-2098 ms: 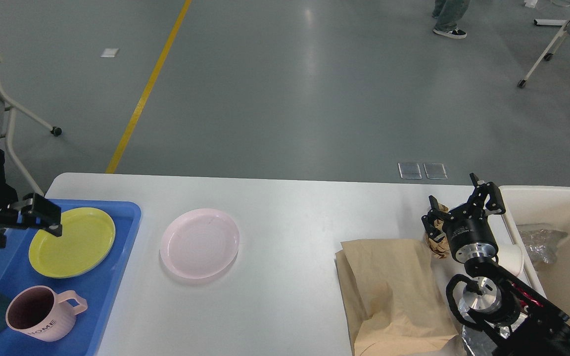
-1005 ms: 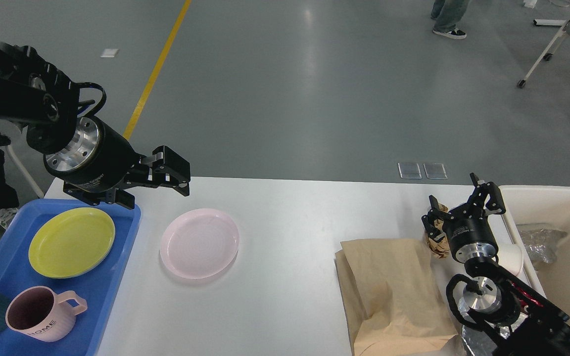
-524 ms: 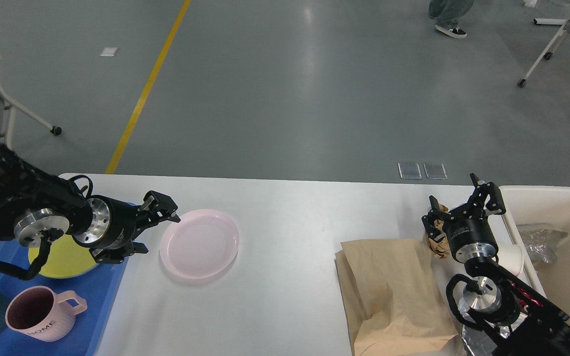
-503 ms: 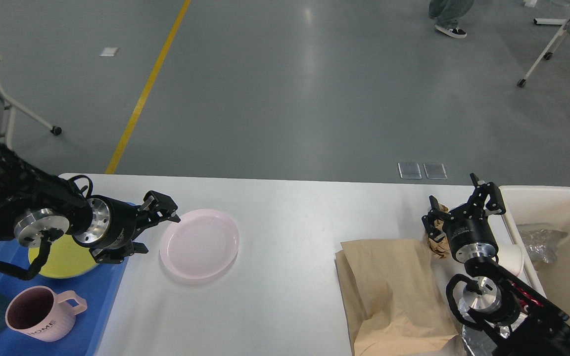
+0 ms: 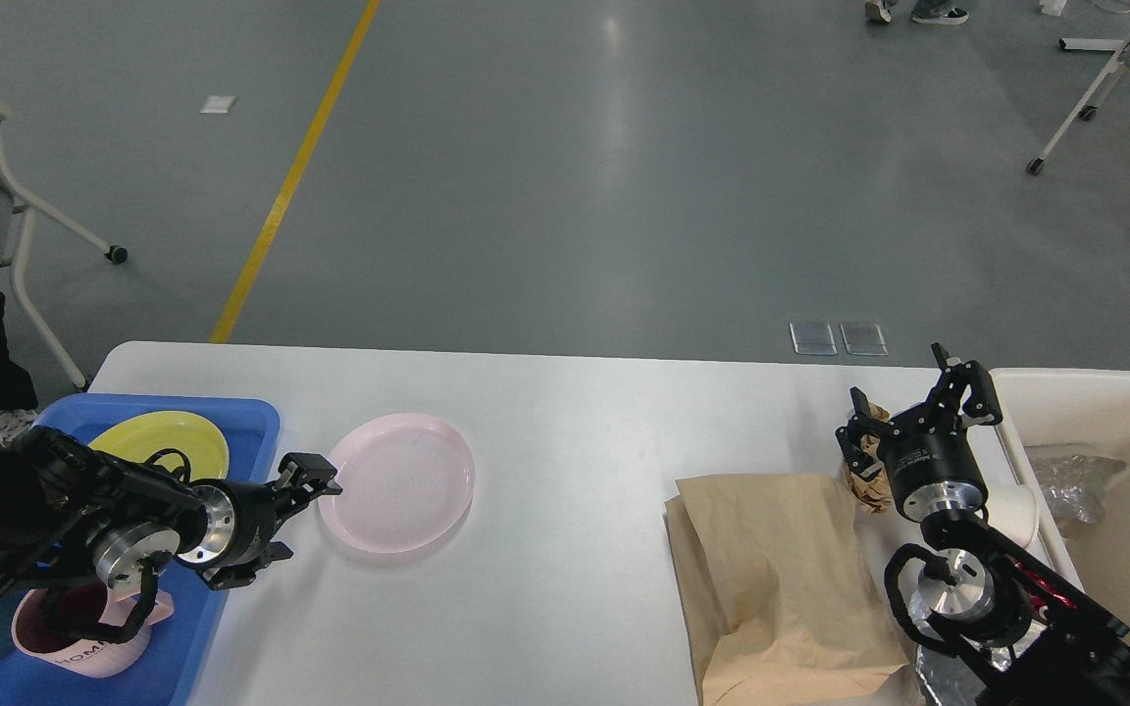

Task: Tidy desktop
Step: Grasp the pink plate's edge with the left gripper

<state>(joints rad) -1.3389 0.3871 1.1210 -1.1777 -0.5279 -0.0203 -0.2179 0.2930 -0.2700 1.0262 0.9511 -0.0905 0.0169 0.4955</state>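
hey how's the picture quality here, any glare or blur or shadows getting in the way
Head view: sharp throughout, no motion blur on either arm. A pale streak of overhead light glares on the grey floor; the white desktop is bright but not washed out. The pink plate casts a soft shadow on its near side. The left gripper reads dark, its fingers hard to separate.

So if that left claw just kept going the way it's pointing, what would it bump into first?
Most likely the pink plate. The left gripper points right, at the plate's near-left rim, low over the desktop. Its height is hard to judge, so it might pass just above.
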